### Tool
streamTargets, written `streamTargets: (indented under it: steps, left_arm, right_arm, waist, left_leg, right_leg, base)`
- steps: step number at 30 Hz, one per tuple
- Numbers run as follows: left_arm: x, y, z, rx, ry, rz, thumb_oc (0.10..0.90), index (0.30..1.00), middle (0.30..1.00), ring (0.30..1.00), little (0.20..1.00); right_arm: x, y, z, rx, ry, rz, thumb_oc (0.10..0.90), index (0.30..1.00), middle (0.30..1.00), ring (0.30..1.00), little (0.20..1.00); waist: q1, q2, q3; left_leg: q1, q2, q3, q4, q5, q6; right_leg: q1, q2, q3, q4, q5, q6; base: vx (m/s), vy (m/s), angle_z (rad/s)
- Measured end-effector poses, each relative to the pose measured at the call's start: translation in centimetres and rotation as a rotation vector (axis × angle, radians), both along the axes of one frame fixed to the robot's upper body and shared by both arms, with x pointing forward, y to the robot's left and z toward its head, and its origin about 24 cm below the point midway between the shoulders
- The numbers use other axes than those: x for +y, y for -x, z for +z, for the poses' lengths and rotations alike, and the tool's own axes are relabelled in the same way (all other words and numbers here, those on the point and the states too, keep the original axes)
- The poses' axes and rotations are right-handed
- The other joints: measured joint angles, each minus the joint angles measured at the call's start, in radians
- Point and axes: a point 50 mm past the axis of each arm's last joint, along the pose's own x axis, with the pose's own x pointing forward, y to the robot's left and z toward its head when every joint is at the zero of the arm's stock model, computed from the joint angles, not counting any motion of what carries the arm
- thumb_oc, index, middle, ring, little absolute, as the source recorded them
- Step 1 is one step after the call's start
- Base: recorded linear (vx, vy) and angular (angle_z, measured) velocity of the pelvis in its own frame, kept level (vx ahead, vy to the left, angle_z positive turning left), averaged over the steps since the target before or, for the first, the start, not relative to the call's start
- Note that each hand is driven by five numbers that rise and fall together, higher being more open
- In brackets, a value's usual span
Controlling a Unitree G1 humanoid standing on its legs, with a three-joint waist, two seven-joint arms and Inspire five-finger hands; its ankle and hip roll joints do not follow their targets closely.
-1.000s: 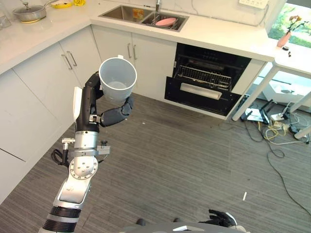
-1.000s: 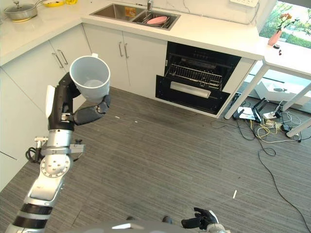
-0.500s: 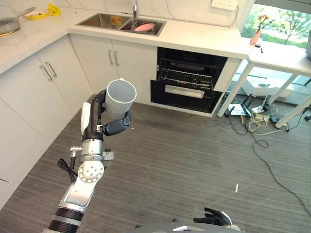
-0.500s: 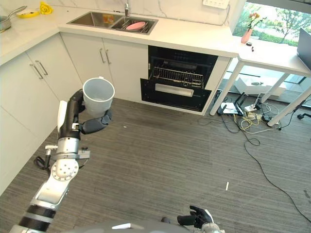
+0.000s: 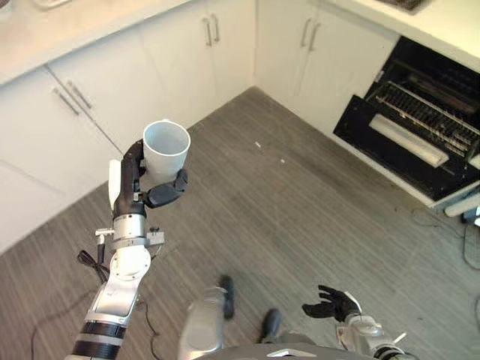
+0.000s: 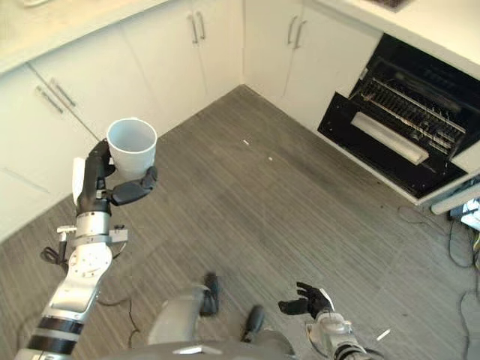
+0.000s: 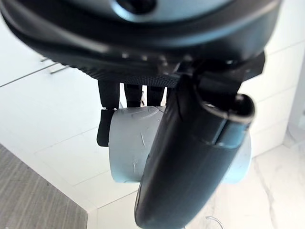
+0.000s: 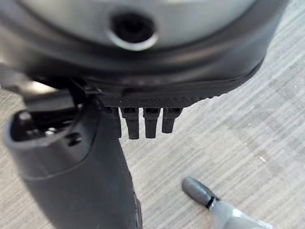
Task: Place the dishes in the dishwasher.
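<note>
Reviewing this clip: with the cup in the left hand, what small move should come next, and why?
Probably carry it toward the dishwasher. The left hand grips the white cup upright near the cabinets, well apart from the open rack, while the right hand hangs open and idle.

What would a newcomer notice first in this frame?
The left hand holds a pale grey plastic cup upright, high above the grey wood-look floor beside the white cabinets. The open black dishwasher with its wire rack sits far right; the right hand hangs low, open.
</note>
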Motion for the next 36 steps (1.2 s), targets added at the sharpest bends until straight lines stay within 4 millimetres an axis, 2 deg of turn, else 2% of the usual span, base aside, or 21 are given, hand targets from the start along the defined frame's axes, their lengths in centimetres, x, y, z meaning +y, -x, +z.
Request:
streamTargets:
  steps: [3, 7, 9, 10, 11, 12, 13, 15, 18, 19, 20, 21, 23, 24, 25, 27, 29, 31, 33, 35, 36]
  left_arm:
    - [-0.1, 0.4, -0.7, 0.032, 0.009, -0.009, 0.4, 0.3, 0.3, 0.3, 0.3]
    - [0.3, 1.0, -1.4, 0.056, 0.045, 0.04, 0.4, 0.3, 0.3, 0.3, 0.3]
    - [0.6, 1.1, -1.5, 0.066, 0.033, 0.042, 0.4, 0.3, 0.3, 0.3, 0.3]
    - [0.1, 0.1, -0.7, 0.045, 0.025, 0.023, 0.4, 0.3, 0.3, 0.3, 0.3]
    - [-0.7, -0.8, 0.0, 0.03, 0.015, -0.024, 0.4, 0.3, 0.3, 0.3, 0.3]
    - [-0.7, -0.8, 0.0, 0.03, 0.015, -0.024, 0.4, 0.3, 0.3, 0.3, 0.3]
    - [-2.2, -1.6, 0.7, 0.016, -0.027, -0.125, 0.4, 0.3, 0.3, 0.3, 0.3]
    - [-3.2, -1.6, 1.5, -0.011, -0.064, -0.206, 0.4, 0.3, 0.3, 0.3, 0.3]
    - [-3.6, -1.5, 2.0, -0.033, -0.063, -0.215, 0.4, 0.3, 0.3, 0.3, 0.3]
    - [-4.0, -1.9, 2.7, -0.062, -0.062, -0.221, 0.4, 0.3, 0.3, 0.3, 0.3]
    - [-4.7, -2.6, 1.9, -0.016, -0.103, -0.278, 0.4, 0.3, 0.3, 0.3, 0.3]
    - [-4.7, -2.6, 1.9, -0.016, -0.103, -0.278, 0.4, 0.3, 0.3, 0.3, 0.3]
    - [-5.6, -1.6, 0.2, 0.069, -0.122, -0.359, 0.4, 0.3, 0.3, 0.3, 0.3]
    - [-5.6, -1.6, 0.2, 0.069, -0.122, -0.359, 0.4, 0.3, 0.3, 0.3, 0.3]
    - [-6.1, -1.7, 0.3, 0.063, -0.107, -0.379, 0.4, 0.3, 0.3, 0.3, 0.3]
    - [-6.6, -1.6, -0.2, 0.076, -0.08, -0.382, 0.4, 0.3, 0.3, 0.3, 0.3]
    - [-6.7, -1.1, -1.5, 0.142, -0.072, -0.38, 0.4, 0.3, 0.3, 0.3, 0.3]
    - [-6.3, -0.9, -1.8, 0.16, -0.08, -0.368, 0.4, 0.3, 0.3, 0.3, 0.3]
    - [-5.7, -0.7, -1.9, 0.151, 0.003, -0.329, 0.4, 0.3, 0.3, 0.3, 0.3]
    - [-6.0, -1.1, -1.3, 0.138, -0.005, -0.368, 0.4, 0.3, 0.3, 0.3, 0.3]
    - [-5.7, -1.0, -1.6, 0.162, -0.024, -0.371, 0.4, 0.3, 0.3, 0.3, 0.3]
  right_arm:
    - [-0.4, 2.2, -0.8, 0.097, 0.029, 0.02, 0.8, 0.9, 0.9, 0.9, 0.9]
    - [-0.8, 4.2, -1.3, 0.204, 0.053, 0.082, 0.8, 0.9, 0.9, 0.9, 0.9]
    - [-0.7, 6.7, -1.8, 0.245, 0.032, 0.039, 0.8, 0.9, 0.9, 0.9, 0.9]
    - [0.0, 7.1, -2.0, 0.259, 0.003, 0.012, 0.8, 0.9, 0.9, 0.9, 0.9]
    - [0.6, 7.1, -2.1, 0.247, -0.018, -0.022, 0.8, 0.9, 0.9, 0.9, 0.9]
    - [0.6, 7.1, -2.1, 0.247, -0.018, -0.022, 0.8, 0.9, 0.9, 0.9, 0.9]
    - [0.3, 6.9, -1.8, 0.195, -0.009, -0.062, 0.8, 0.9, 0.9, 0.9, 0.9]
    - [1.1, 6.8, -1.9, 0.163, -0.038, -0.082, 0.8, 0.9, 0.9, 0.9, 0.9]
    - [1.1, 6.0, -1.6, 0.117, -0.048, -0.1, 0.8, 0.9, 0.9, 0.9, 0.9]
    - [0.9, 3.6, -0.8, 0.015, -0.072, -0.125, 0.8, 0.9, 0.9, 0.9, 0.9]
    - [2.1, 3.1, -0.9, 0.004, -0.101, -0.107, 0.8, 0.9, 0.9, 0.9, 0.9]
    - [2.1, 3.1, -0.9, 0.004, -0.101, -0.107, 0.8, 0.9, 0.9, 0.9, 0.9]
    - [2.0, 5.7, -1.8, 0.106, -0.102, -0.151, 0.8, 0.9, 0.9, 0.9, 0.9]
    - [2.0, 5.7, -1.8, 0.106, -0.102, -0.151, 0.8, 0.9, 0.9, 0.9, 0.9]
    - [1.9, 7.7, -2.2, 0.181, -0.094, -0.175, 0.8, 0.9, 0.9, 0.9, 0.9]
    - [1.4, 10.5, -2.6, 0.284, -0.081, -0.227, 0.8, 0.9, 0.9, 0.9, 0.9]
    - [1.6, 15.8, -2.9, 0.458, -0.082, -0.291, 0.8, 0.9, 0.9, 0.9, 0.9]
    - [1.7, 16.2, -2.9, 0.472, -0.083, -0.296, 0.8, 0.9, 0.9, 0.9, 0.9]
    - [1.2, 12.8, -2.8, 0.367, -0.086, -0.291, 0.8, 0.9, 0.9, 0.9, 0.9]
    - [0.4, 8.7, -2.4, 0.261, -0.064, -0.261, 0.8, 0.9, 0.9, 0.9, 0.9]
    - [0.3, 6.5, -2.1, 0.213, -0.049, -0.22, 0.8, 0.9, 0.9, 0.9, 0.9]
  waist:
    - [0.011, 0.007, -0.024]
    - [0.056, 0.006, -0.026]
    - [0.035, -0.012, -0.079]
    - [0.016, -0.045, -0.092]
    - [-0.003, -0.031, -0.1]
    - [-0.003, -0.031, -0.1]
    - [-0.08, -0.056, -0.135]
    - [-0.098, -0.074, -0.163]
    - [-0.119, -0.066, -0.161]
    - [-0.171, 0.002, -0.115]
    - [-0.225, 0.074, -0.083]
    - [-0.225, 0.074, -0.083]
    - [-0.282, 0.024, -0.113]
    - [-0.282, 0.024, -0.113]
    - [-0.279, 0.007, -0.129]
    - [-0.273, 0.045, -0.133]
    - [-0.221, 0.046, -0.173]
    - [-0.233, 0.034, -0.197]
    - [-0.228, -0.027, -0.224]
    - [-0.186, -0.059, -0.178]
    - [-0.175, -0.086, -0.155]
  left_leg:
    - [0.046, 0.053, -0.078, -0.268, 0.006, -0.02]
    - [0.141, 0.05, -0.181, -0.269, 0.026, 0.008]
    - [0.22, 0.026, -0.106, -0.252, 0.167, 0.047]
    - [0.255, -0.008, -0.048, -0.228, 0.146, 0.087]
    - [0.276, -0.013, -0.042, -0.228, 0.114, 0.112]
    - [0.276, -0.013, -0.042, -0.228, 0.114, 0.112]
    - [0.323, -0.073, -0.071, -0.235, 0.06, 0.152]
    - [0.347, -0.127, -0.074, -0.219, -0.003, 0.181]
    - [0.35, -0.152, -0.095, -0.189, -0.042, 0.225]
    - [0.351, -0.121, -0.117, -0.129, -0.092, 0.219]
    - [0.421, -0.07, -0.156, -0.165, -0.104, 0.204]
    - [0.421, -0.07, -0.156, -0.165, -0.104, 0.204]
    - [0.531, -0.173, -0.132, -0.206, -0.203, 0.181]
    - [0.531, -0.173, -0.132, -0.206, -0.203, 0.181]
    - [0.542, -0.197, -0.124, -0.18, -0.252, 0.181]
    - [0.607, -0.178, -0.132, -0.208, -0.285, 0.15]
    - [0.793, -0.147, -0.13, -0.181, -0.308, 0.067]
    - [0.81, -0.126, -0.157, -0.108, -0.273, 0.017]
    - [0.443, -0.073, -0.171, 0.644, 0.018, -0.009]
    - [0.175, -0.13, -0.271, 0.926, -0.019, -0.004]
    - [0.087, -0.146, -0.296, 0.909, -0.061, -0.022]
  right_leg:
    - [0.027, 0.03, 0.035, 0.002, -0.014, 0.031]
    - [0.089, 0.004, 0.156, 0.014, -0.039, 0.072]
    - [0.156, -0.05, 0.176, 0.021, -0.08, 0.127]
    - [0.098, -0.098, 0.161, 0.195, -0.102, 0.154]
    - [0.012, -0.132, 0.138, 0.423, -0.092, 0.169]
    - [0.012, -0.132, 0.138, 0.423, -0.092, 0.169]
    - [-0.13, -0.231, 0.198, 0.781, -0.039, 0.218]
    - [-0.228, -0.262, 0.277, 0.906, -0.013, 0.248]
    - [-0.33, -0.242, 0.333, 1.014, 0.047, 0.261]
    - [-0.493, -0.076, 0.383, 1.205, -0.044, 0.228]
    - [-0.588, 0.13, 0.327, 0.971, -0.13, 0.171]
    - [-0.588, 0.13, 0.327, 0.971, -0.13, 0.171]
    - [-0.629, 0.073, 0.119, 0.479, -0.102, 0.059]
    - [-0.629, 0.073, 0.119, 0.479, -0.102, 0.059]
    - [-0.586, 0.057, 0.11, 0.095, -0.103, 0.061]
    - [-0.571, 0.069, 0.081, 0.045, -0.078, 0.061]
    - [-0.449, 0.089, 0.062, 0.187, 0.126, -0.06]
    - [-0.414, 0.107, 0.087, 0.21, 0.179, -0.109]
    - [-0.323, 0.128, 0.201, 0.192, 0.145, -0.136]
    - [-0.254, 0.134, 0.292, 0.175, 0.131, -0.135]
    - [-0.17, 0.123, 0.302, 0.126, 0.128, -0.125]
  base:
    - [0.6, 0.315, 0.04]
    - [0.33, 0.215, -0.84]
    - [0.54, 0.444, -0.59]
    - [0.5, 0.462, -0.35]
    - [0.25, 0.268, -0.24]
    - [0.15, 0.137, 0.44]
    - [0.16, 0.132, 0.46]
    - [0.26, 0.27, 0.43]
    - [0.48, 0.224, 0.08]
    - [0.28, 0.025, 0.51]
    - [0.28, 0.025, 0.51]
    - [0.67, -0.01, 0.46]
    - [0.54, -0.048, 0.34]
    - [0.54, -0.058, 0.69]
    - [0.53, -0.07, 0.63]
    - [0.49, -0.08, 0.48]
    - [0.49, -0.127, -0.17]
    - [0.35, -0.209, -0.57]
    - [0.32, -0.221, -0.9]
    - [0.18, 0.0, -1.09]
    - [0.33, 0.078, -1.31]
